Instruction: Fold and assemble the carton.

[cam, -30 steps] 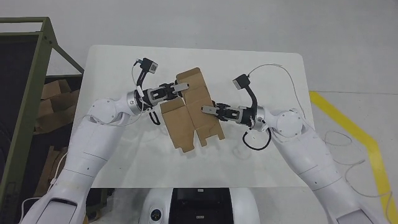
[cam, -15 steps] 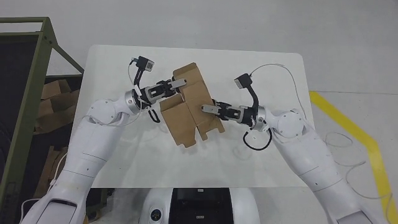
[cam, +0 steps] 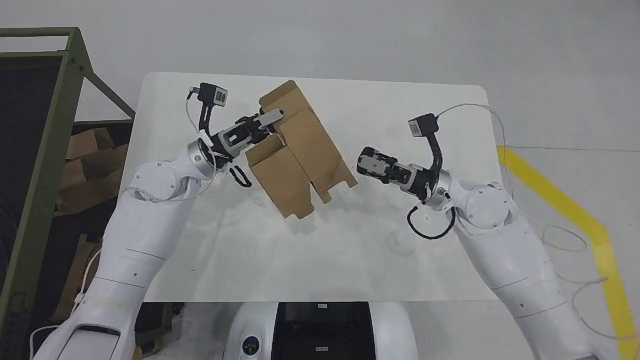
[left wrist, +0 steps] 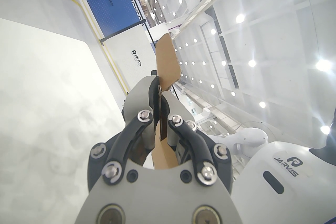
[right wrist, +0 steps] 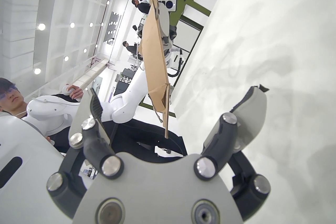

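A flattened brown carton [cam: 298,155] hangs above the middle of the white table [cam: 420,250], tilted, with its flaps spread. My left gripper [cam: 268,120] is shut on the carton's upper left edge; in the left wrist view the cardboard [left wrist: 166,64] is pinched between the pads [left wrist: 155,93]. My right gripper [cam: 368,162] stands open a short way to the right of the carton, touching nothing. In the right wrist view the carton [right wrist: 155,57] shows edge-on ahead of the spread fingers [right wrist: 92,104].
A green-framed bin [cam: 50,110] holding cardboard pieces [cam: 85,170] stands off the table's left edge. A yellow floor line [cam: 560,210] runs on the right.
My right gripper has let go of the carton, opened and drawn back to the right. My left gripper has pulled the carton left and up, still holding it.
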